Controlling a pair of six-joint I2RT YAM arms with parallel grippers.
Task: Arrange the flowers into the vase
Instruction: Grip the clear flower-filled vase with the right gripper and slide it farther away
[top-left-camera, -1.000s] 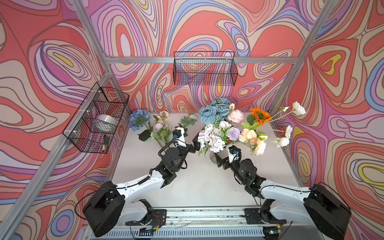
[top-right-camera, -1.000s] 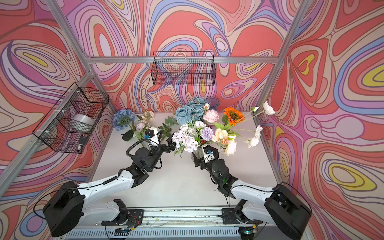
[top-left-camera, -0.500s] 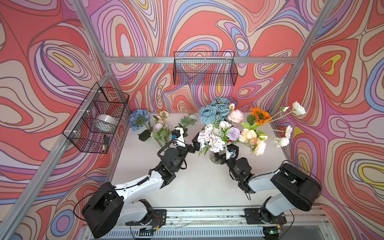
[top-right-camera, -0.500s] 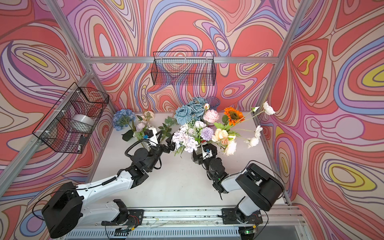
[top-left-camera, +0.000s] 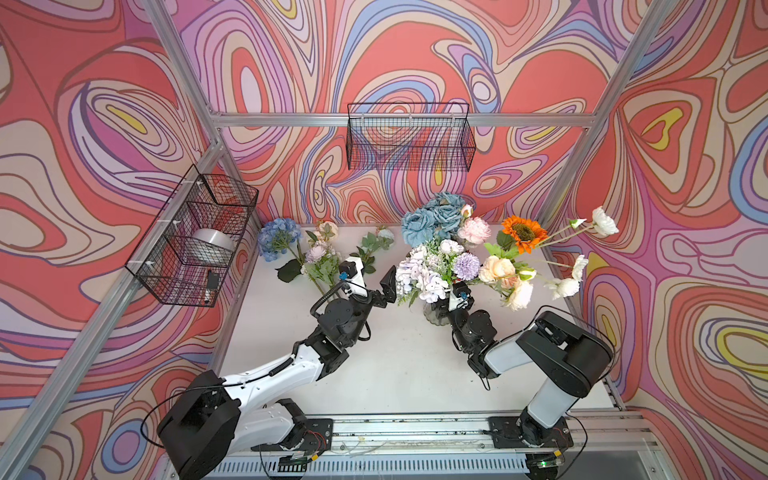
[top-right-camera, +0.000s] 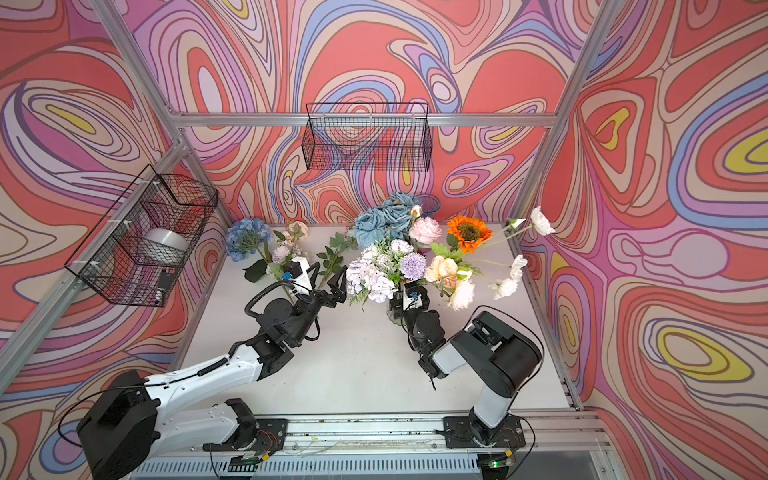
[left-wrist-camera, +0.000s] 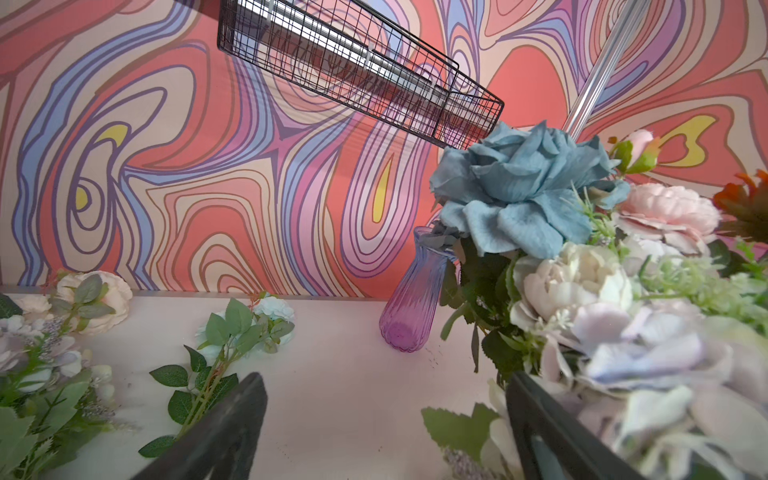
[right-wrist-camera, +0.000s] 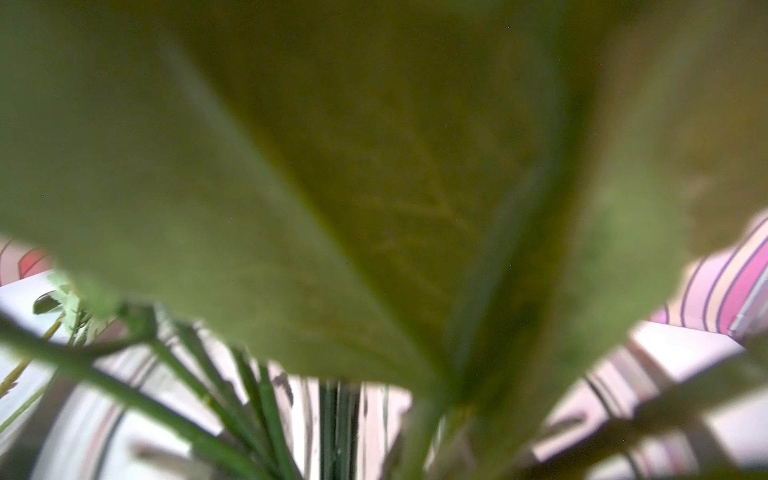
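Now, step in hand: you look to be between sprays, well into the task. Most of the flowers (top-left-camera: 453, 253) stand bunched in the vase (top-left-camera: 431, 319), just right of centre in both top views.
Loose sprays: three lie on the surface (top-left-camera: 399, 374) toward its upper left: a blue hydrangea (top-left-camera: 277, 240), a pink-and-lilac spray (top-left-camera: 321, 255) and a leafy sprig (top-left-camera: 374, 245) with a pale bloom.
Left pincer (top-left-camera: 384, 286): released, its jaws wide with nothing between them. It hovers between the loose sprays and the bouquet, and the left wrist view shows bare surface between its fingers (left-wrist-camera: 232, 424).
Right pincer (top-left-camera: 454, 300): it is tucked under the blooms beside the vase. A leaf (right-wrist-camera: 374, 166) fills the right wrist view, but the jaws are clenched on something, most likely the vase.
Purple vase (left-wrist-camera: 409, 299): it stands upright at the back of the surface, partly behind the blue roses (left-wrist-camera: 515, 187). You cannot tell whether anything sits in it.
Next move, by my judgement: shift the filled vase to the right with your right pincer.
Risk: the mouth looks crowded, so a careless shift could shake out stems already seated.
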